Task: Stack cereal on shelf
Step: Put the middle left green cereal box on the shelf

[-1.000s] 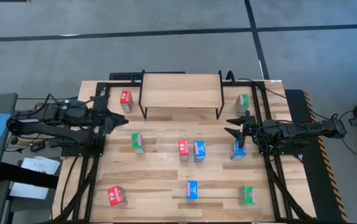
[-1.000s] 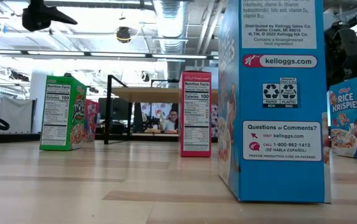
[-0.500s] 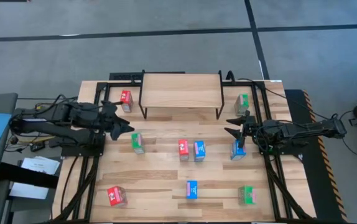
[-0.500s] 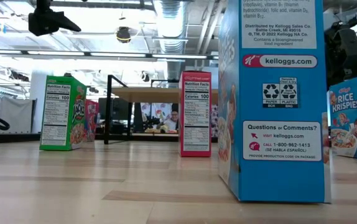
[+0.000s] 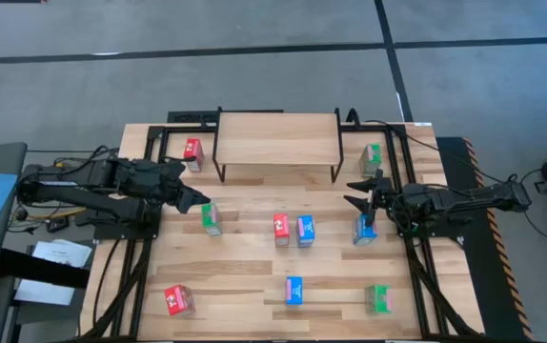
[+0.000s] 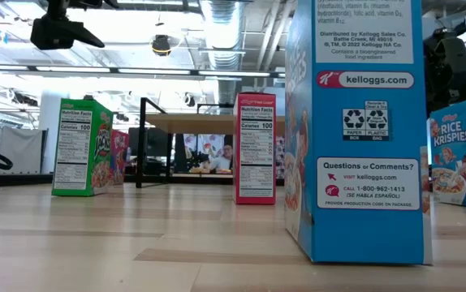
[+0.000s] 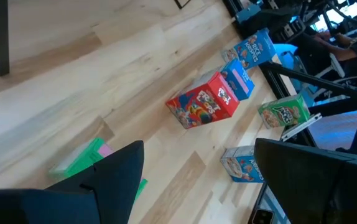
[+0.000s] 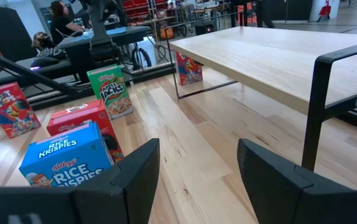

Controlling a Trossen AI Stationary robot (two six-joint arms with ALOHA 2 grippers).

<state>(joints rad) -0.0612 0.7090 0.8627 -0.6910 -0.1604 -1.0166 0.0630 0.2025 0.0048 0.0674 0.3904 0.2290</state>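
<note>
Left pincer (image 5: pixel 200 203) is seen released, left of centre, just beside a green cereal box (image 5: pixel 212 219). Right pincer (image 5: pixel 357 191) is held released at right, near a blue box (image 5: pixel 365 229). Shelf (image 5: pixel 277 139) sits upper centre.

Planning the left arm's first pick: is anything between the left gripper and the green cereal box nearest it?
Nothing visible. The left gripper, fingers open, hovers right beside the green cereal box, with only bare table around it. The shelf top is bare too.
</note>
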